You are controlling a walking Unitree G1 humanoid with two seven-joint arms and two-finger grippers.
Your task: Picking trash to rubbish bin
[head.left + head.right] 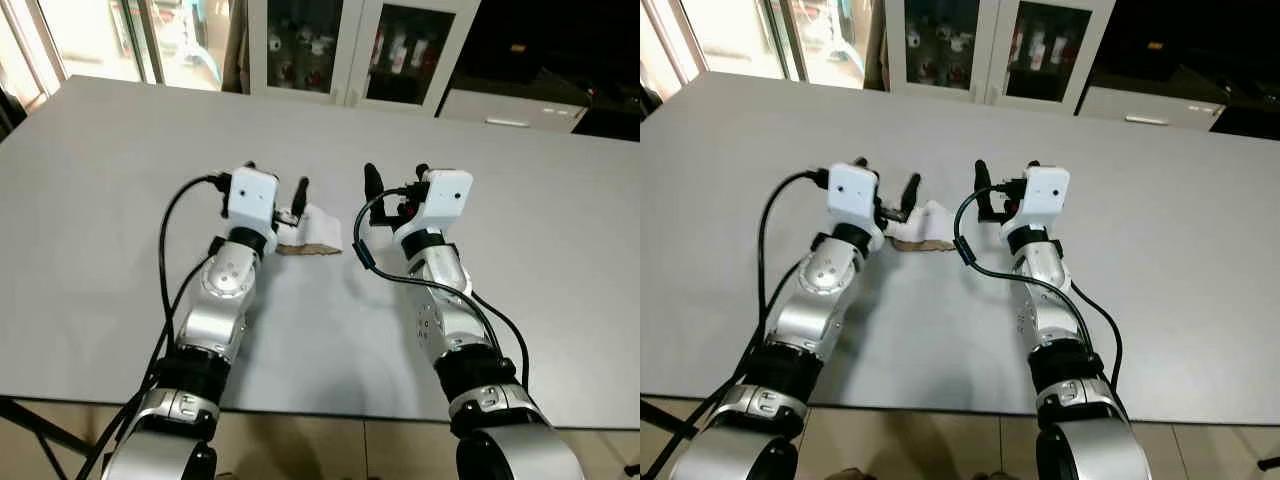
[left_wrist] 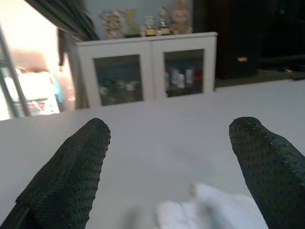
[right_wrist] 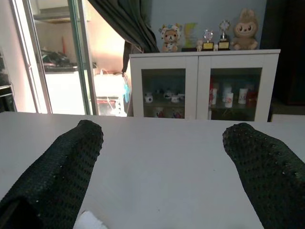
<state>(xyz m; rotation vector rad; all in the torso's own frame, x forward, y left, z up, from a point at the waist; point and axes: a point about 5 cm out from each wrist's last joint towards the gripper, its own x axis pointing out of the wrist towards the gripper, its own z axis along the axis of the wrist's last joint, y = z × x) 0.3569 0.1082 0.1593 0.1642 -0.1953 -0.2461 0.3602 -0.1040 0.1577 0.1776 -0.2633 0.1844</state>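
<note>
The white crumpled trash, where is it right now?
The crumpled white trash lies on the grey table, just ahead of the left gripper and slightly left of the right gripper.

Head stereo looks down over table (image 1: 120, 160); wrist views face cabinet (image 3: 205, 86).

I can read no words, labels, brands or numbers anywhere before me; anything on the cabinet's (image 3: 200, 81) small items is too small to tell.
</note>
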